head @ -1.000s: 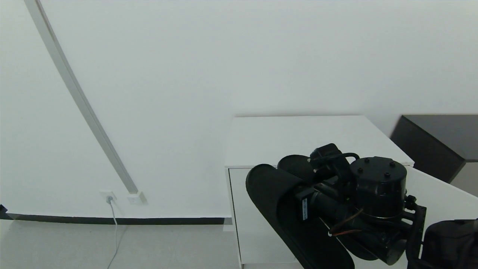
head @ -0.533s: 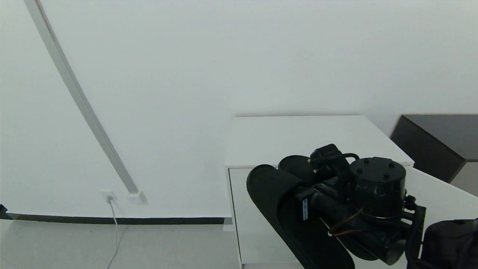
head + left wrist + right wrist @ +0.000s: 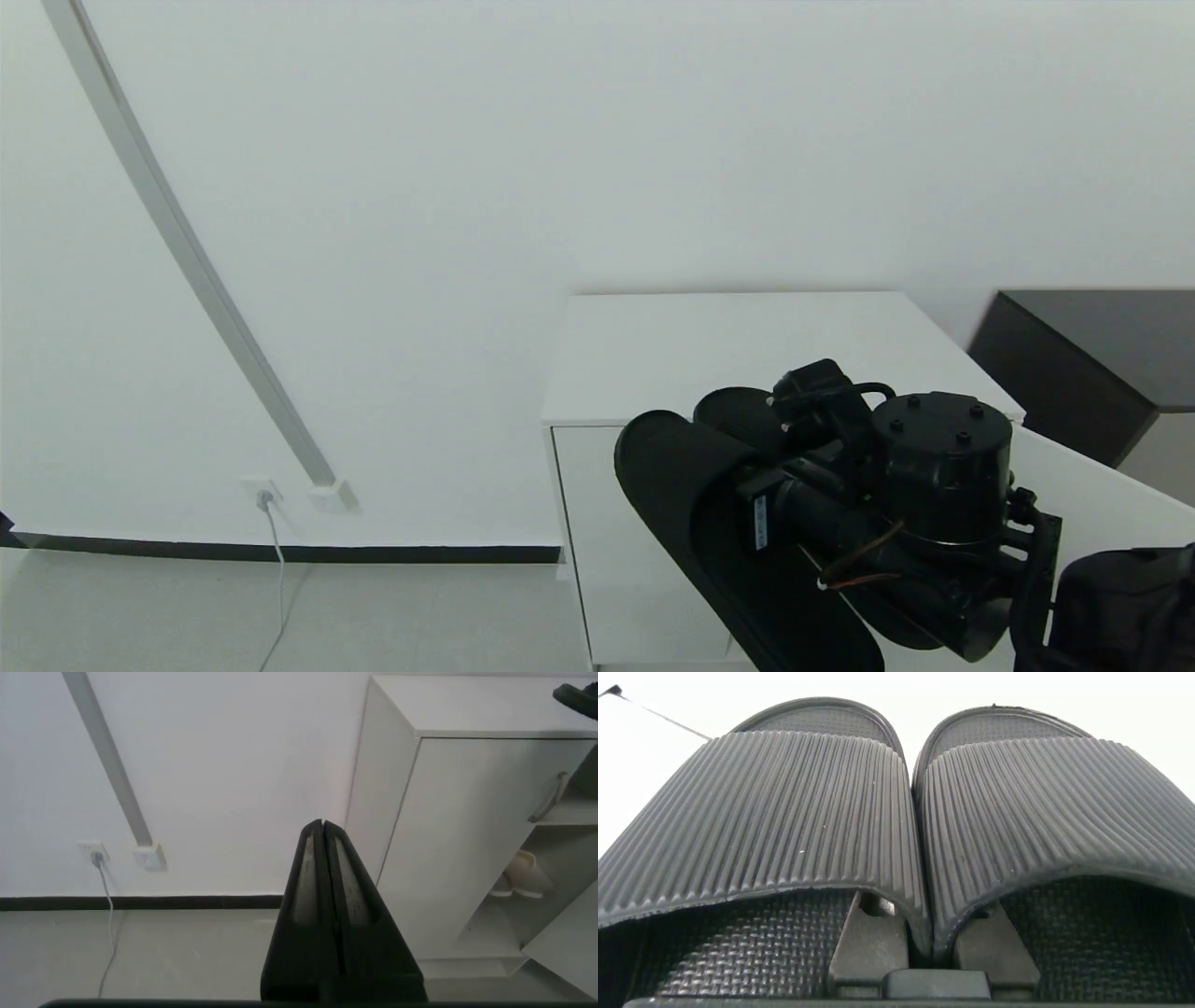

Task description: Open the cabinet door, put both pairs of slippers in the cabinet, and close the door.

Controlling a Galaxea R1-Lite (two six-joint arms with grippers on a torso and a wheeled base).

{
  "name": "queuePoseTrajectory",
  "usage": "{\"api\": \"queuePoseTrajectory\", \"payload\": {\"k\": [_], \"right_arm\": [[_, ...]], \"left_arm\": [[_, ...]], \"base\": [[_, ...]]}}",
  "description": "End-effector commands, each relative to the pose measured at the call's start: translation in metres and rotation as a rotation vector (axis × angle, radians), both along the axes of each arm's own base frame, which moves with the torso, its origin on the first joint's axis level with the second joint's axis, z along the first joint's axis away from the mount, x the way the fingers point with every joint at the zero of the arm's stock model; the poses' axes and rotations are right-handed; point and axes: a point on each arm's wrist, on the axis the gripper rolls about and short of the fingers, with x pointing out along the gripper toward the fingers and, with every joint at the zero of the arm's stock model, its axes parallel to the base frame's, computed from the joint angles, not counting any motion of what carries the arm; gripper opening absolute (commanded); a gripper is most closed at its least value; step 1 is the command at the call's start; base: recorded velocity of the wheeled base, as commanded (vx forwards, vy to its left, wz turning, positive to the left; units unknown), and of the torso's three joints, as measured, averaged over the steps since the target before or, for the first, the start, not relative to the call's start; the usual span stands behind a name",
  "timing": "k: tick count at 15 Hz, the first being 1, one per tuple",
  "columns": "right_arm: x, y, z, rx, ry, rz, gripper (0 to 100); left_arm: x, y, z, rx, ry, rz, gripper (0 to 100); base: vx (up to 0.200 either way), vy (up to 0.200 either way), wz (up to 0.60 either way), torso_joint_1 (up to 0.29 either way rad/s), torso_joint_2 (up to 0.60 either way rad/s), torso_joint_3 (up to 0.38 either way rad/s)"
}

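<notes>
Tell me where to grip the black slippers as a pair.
Pinch the adjoining inner strap edges of the black slippers, entering from the heel end, one finger under each strap. The straps arch above the soles, leaving room, and the pair lies side by side. The right gripper holds them this way.

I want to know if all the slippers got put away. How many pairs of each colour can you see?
Black slippers: 1 pair, clamped in the right end effector, not in the cabinet yet.
Pale slippers: 1 pair, as far as I can tell at that distance, on a shelf inside the cabinet.
Total: 2 pairs.
</notes>
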Motion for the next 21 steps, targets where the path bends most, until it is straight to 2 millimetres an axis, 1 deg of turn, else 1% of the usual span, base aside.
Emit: {"api": "queuePoseTrajectory", "payload": {"k": [1,15,21], "right_arm": [[-0.0005,0.0013,0.0000,0.001,0.000,0.005,0],[-0.0073,0.0041,-0.0051,-0.015,0.014,0.028,0],[-0.0073,0.0041,-0.0083,-0.023,0.021,0.028,0]], "left_arm": [[0.0001,0.0000,0.0000,0.000,0.001,0.001,0],[0.0001,0.0000,0.0000,0.000,0.001,0.001,0],[0.0001,0.0000,0.0000,0.000,0.001,0.001,0]], "base": [[0.000,-0.200,0.00,0.002,0.00,0.002],[0.000,-0.200,0.00,0.003,0.00,0.001],[0.000,0.000,0.00,0.000,0.00,0.000]]}}
